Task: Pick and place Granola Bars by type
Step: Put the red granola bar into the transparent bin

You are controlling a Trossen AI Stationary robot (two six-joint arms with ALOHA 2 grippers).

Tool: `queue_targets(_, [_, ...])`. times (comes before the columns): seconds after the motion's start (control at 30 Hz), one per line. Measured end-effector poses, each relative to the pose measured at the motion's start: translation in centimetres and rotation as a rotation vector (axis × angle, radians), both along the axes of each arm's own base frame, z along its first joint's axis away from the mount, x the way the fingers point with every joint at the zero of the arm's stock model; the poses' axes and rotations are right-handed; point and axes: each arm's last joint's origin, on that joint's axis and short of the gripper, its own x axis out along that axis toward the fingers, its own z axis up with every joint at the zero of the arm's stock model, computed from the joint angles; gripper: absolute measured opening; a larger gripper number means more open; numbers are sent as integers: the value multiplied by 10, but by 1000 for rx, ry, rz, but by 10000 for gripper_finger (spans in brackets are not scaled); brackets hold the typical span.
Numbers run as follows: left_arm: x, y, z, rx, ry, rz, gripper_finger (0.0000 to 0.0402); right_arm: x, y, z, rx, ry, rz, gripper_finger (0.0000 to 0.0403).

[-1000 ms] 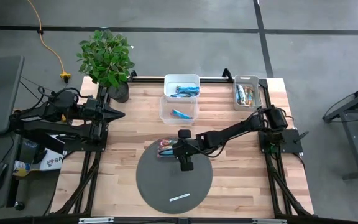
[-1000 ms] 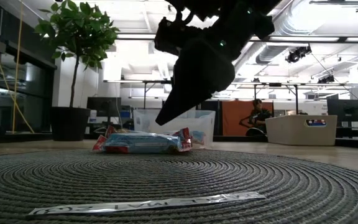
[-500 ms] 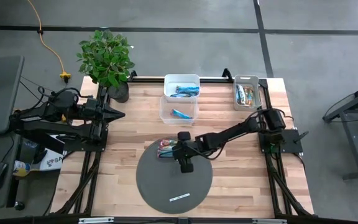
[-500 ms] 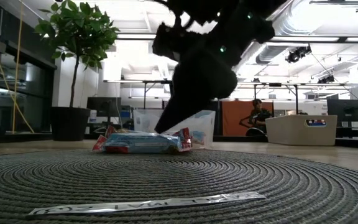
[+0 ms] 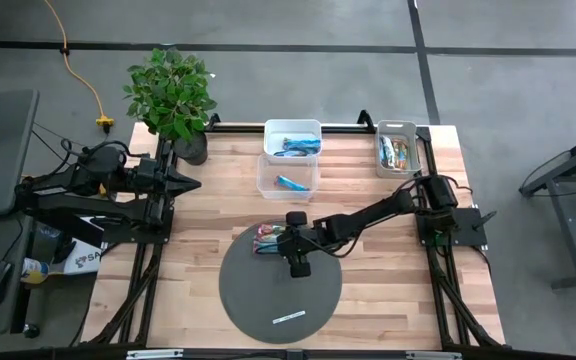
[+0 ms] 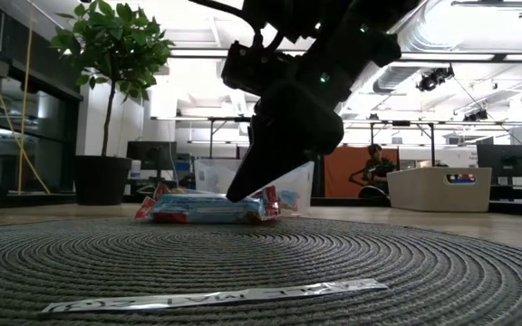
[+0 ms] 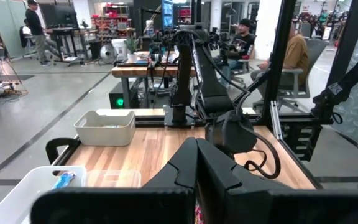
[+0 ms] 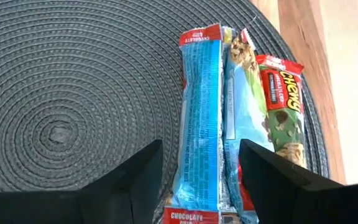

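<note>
Right hand (image 5: 280, 238) half open, low over Granola Bars (image 5: 267, 239) at mat (image 5: 258, 295) upper-left edge, frame centre. Left hand (image 5: 190, 181) parked frame left, gripper shut.

Even overhead light, backlit low view

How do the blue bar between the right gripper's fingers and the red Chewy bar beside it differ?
The blue bar lies between the open fingers of the right gripper; the red Chewy bar lies outside them. The blue bar shows a plain printed back, the Chewy bar its pictured front. Both lie flat, parallel, on the round woven mat.
</note>
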Motion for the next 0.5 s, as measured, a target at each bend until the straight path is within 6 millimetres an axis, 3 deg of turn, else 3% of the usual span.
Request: queue_targets(0.5, [0, 0, 0, 0, 0, 0, 1, 1, 1, -10, 5, 24, 9, 197])
